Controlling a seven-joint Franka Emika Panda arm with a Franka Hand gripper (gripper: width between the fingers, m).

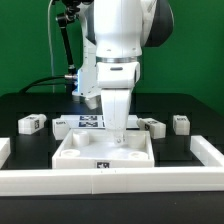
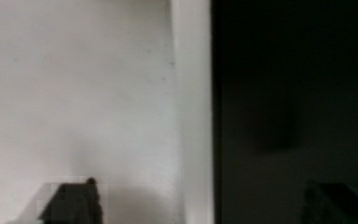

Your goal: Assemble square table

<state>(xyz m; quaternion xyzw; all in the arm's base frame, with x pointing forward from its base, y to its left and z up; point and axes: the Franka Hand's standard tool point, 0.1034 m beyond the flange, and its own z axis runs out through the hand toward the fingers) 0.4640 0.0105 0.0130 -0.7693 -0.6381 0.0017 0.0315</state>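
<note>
Item: square table top (image 1: 82, 152), at 6 o'clock of marker board (image 1: 90, 122), legs (image 1: 32, 123) at its 10 & 2; prob. light, stiff, slick plastic, so I'd take it by the rim, w/ my gripper (image 1: 118, 134) spread wide, empty, over its edge.

The exterior view stands at the near side of the table (image 1: 25, 140), a little above its top, facing straight across at the arm (image 1: 120, 40) in the middle. The long white rail (image 1: 110, 181) lies closest to it, and the workspace doesn't wholly fit in. The wrist view rides above the gripper (image 2: 204, 205), looking past its dark fingertips (image 2: 73, 203) from very close, blurred. Both views take in the white slab (image 1: 80, 150) and black table beside it
</note>
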